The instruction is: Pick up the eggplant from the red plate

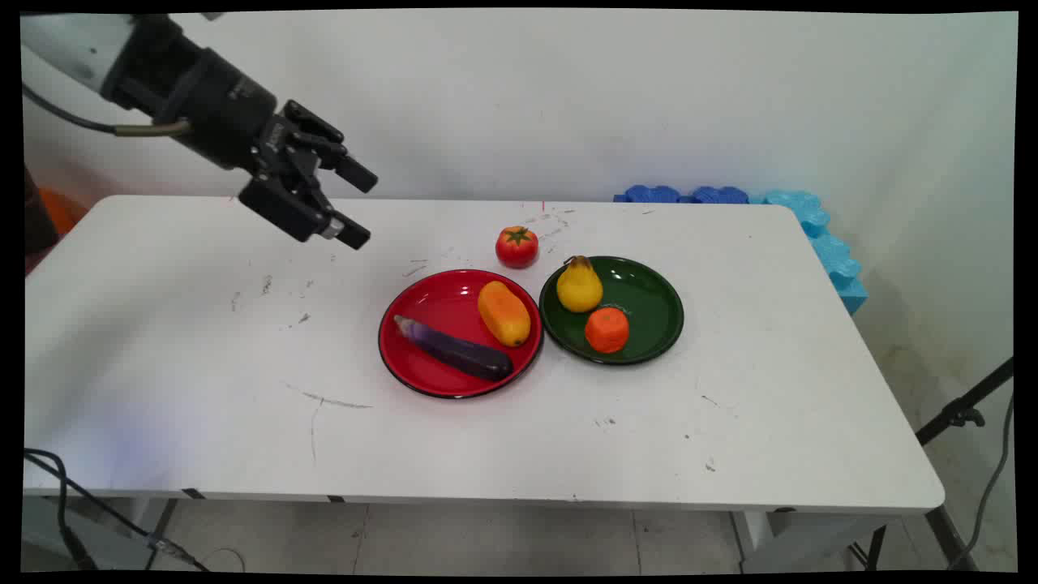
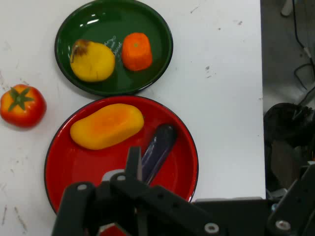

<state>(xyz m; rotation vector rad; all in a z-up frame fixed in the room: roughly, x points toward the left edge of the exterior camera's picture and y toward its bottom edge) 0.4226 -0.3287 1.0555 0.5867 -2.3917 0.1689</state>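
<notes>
My gripper [image 1: 359,206] hangs open and holds nothing, in the air above the table's back left, up and to the left of the plates. A red plate [image 1: 438,304] holds a purple eggplant [image 1: 454,350] and an orange-yellow mango [image 1: 503,313]. Touching its right side, a green plate [image 1: 649,300] carries a yellow pear [image 1: 579,285] and an orange [image 1: 606,329]. A tomato [image 1: 516,246] stands on the table just behind both plates. The hand view looks down on the red plate [image 2: 179,162], eggplant [image 2: 160,145], mango [image 2: 107,126], green plate [image 2: 113,19], pear [image 2: 92,61], orange [image 2: 136,51] and tomato [image 2: 22,105].
Blue foam blocks [image 1: 811,219] line the table's back right corner and right edge. A black stand leg [image 1: 965,405] rises off the table's right side. Black cables [image 1: 65,487] hang at the front left corner.
</notes>
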